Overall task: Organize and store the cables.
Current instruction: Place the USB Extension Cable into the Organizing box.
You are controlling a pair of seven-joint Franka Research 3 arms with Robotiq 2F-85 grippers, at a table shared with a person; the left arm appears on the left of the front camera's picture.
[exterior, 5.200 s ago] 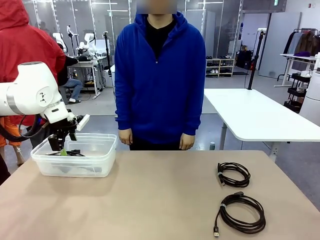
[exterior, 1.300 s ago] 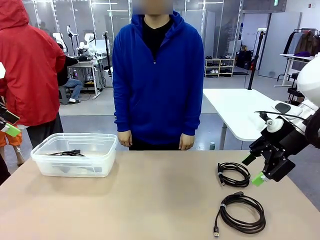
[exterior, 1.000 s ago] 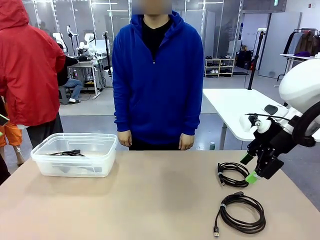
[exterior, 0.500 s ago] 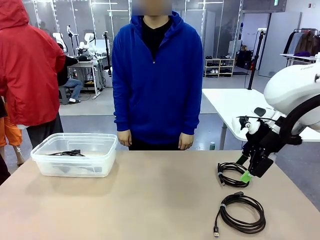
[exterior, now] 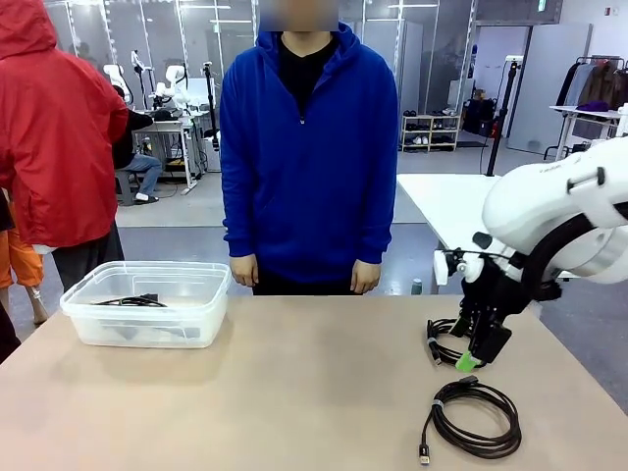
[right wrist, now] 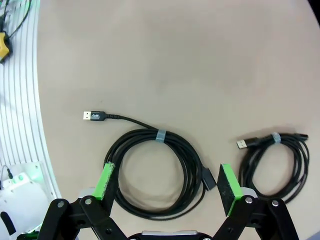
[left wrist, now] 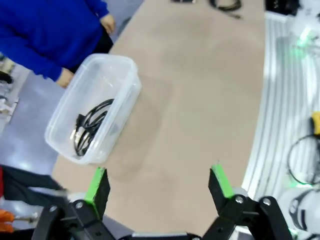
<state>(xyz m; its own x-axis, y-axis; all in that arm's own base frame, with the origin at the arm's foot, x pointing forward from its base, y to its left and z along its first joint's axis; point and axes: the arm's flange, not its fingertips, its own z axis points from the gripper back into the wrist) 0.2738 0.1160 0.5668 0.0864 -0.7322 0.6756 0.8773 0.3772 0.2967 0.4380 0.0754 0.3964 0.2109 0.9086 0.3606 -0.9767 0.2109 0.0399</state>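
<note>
Right gripper (exterior: 469, 345): jaws spread wide, nothing in them. Black fingers, green pads (right wrist: 106, 181). It hung low at the right of the front view, over the two loose cables. It touched neither.

Larger cable coil (exterior: 481, 449): thin matte black cord in a round loop, pale band around the strands, and a USB plug on a straight tail. In the right wrist view it lay at lower centre, framed between the pads. Smaller cable coil (right wrist: 274, 138) lay beside it at right, apart, with the same build and a metal-tipped plug.

Left gripper (left wrist: 159, 182): also wide, holding nothing, high above the table (exterior: 294, 392).

Clear plastic tub (left wrist: 125, 75): translucent, rectangular, rounded corners and a rolled rim, at centre left of the left wrist view. One coiled black cable (left wrist: 90, 127) lay inside.

The tabletop was smooth, tan and flat. A wide bare stretch ran between the tub and the loose coils. In the right wrist view the table edge ran down the left side, with a white ribbed rail (right wrist: 20, 125) beyond it. The larger coil's plug stopped short of that edge. A person (exterior: 309, 157) in a blue hoodie stood at the far edge.
</note>
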